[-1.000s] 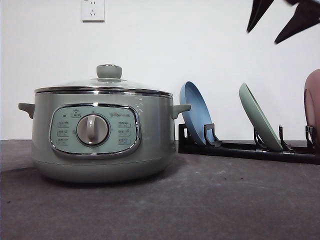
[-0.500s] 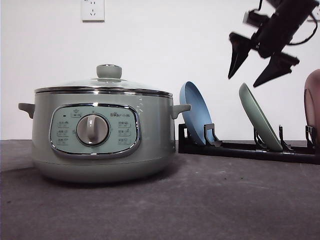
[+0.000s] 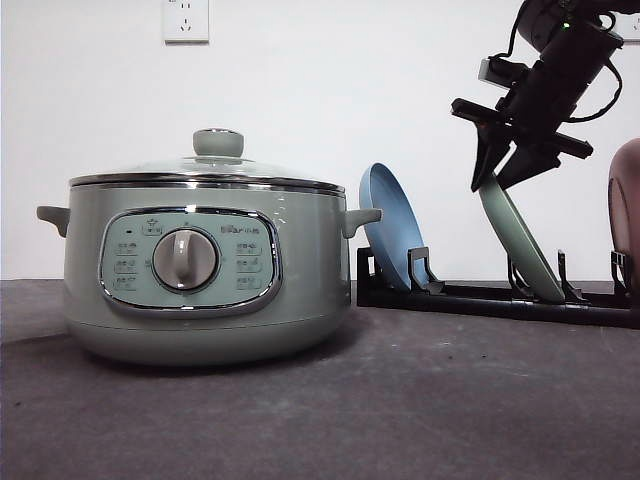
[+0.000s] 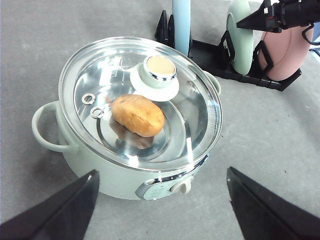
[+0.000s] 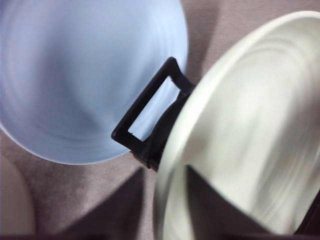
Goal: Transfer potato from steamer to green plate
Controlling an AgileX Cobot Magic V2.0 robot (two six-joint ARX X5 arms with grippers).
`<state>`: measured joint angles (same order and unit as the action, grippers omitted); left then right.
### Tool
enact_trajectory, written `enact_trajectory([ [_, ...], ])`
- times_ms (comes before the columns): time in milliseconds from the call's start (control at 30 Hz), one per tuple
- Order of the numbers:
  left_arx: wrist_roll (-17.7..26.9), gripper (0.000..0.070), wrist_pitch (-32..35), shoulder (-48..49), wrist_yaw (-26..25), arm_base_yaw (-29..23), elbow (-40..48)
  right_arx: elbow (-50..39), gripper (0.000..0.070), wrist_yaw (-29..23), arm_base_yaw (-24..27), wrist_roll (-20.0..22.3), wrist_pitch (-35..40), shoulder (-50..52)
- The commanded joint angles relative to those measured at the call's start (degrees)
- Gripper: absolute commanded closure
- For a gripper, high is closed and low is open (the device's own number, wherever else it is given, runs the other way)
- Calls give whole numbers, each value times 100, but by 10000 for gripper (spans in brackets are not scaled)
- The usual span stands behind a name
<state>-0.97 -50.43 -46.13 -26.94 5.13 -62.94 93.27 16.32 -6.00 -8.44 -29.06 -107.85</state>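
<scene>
Steamer (image 3: 205, 270) stands on the left of the grey table (image 3: 400, 410), dial and chrome-trimmed panel facing the camera; glass lid (image 4: 140, 100) seated on the rim, knob (image 3: 218, 142) at its centre. In the left wrist view the potato (image 4: 138, 115) is seen through the lid, lying inside the steamer just beside the knob, its reflection on the metal under it; oval, orange-brown, much smaller than the pot. Left gripper (image 4: 162, 200) hangs above and in front of the steamer with its two dark fingers spread wide, one at each lower corner of that view; nothing between them; no contact with pot or lid.

Right of the steamer, a black rack (image 3: 480, 298) holds plates on edge, each tilted back; first the blue plate (image 3: 390, 235), close to the steamer's side handle; then the green plate (image 3: 520, 240), well apart from the steamer; at the far edge a pink dish (image 3: 626, 200), partly cut off.

Right gripper (image 3: 510, 175) is at the top rim of the green plate, arm coming down from the upper right; fingers one on each side of the rim, as the right wrist view (image 5: 165, 200) shows with a dark finger on either face of the pale plate; cannot tell whether the pads touch the plate, that view being blurred.
</scene>
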Motion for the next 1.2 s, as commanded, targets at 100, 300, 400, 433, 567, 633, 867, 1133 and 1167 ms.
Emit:
enact_trajectory([
  [100,31,181,49,-30,-11,14,-129,136,695,-13,-17,-138,44,-99],
  [300,31,181,50,-31,-11,14,-129,139,695,17,-22,-144,74,104],
  [400,31,181,50,-31,-11,14,-129,146,695,20,-30,-143,95,315],
  [433,31,181,50,-31,-11,14,-129,147,695,24,-31,-142,103,400],
  [567,31,181,50,-31,-11,14,-129,164,695,41,-56,-120,111,780],
  [633,31,181,50,-31,-11,14,-129,168,695,93,-74,-94,95,1009],
  [867,33,181,65,-31,-11,14,-129,168,695,163,-359,273,-516,1871],
  [1133,35,181,72,-31,-11,14,-129,168,696,-802,-1066,1141,-2016,2825],
  [1167,35,181,72,-31,-11,14,-129,166,696,-1006,-1179,1224,-2217,2913],
])
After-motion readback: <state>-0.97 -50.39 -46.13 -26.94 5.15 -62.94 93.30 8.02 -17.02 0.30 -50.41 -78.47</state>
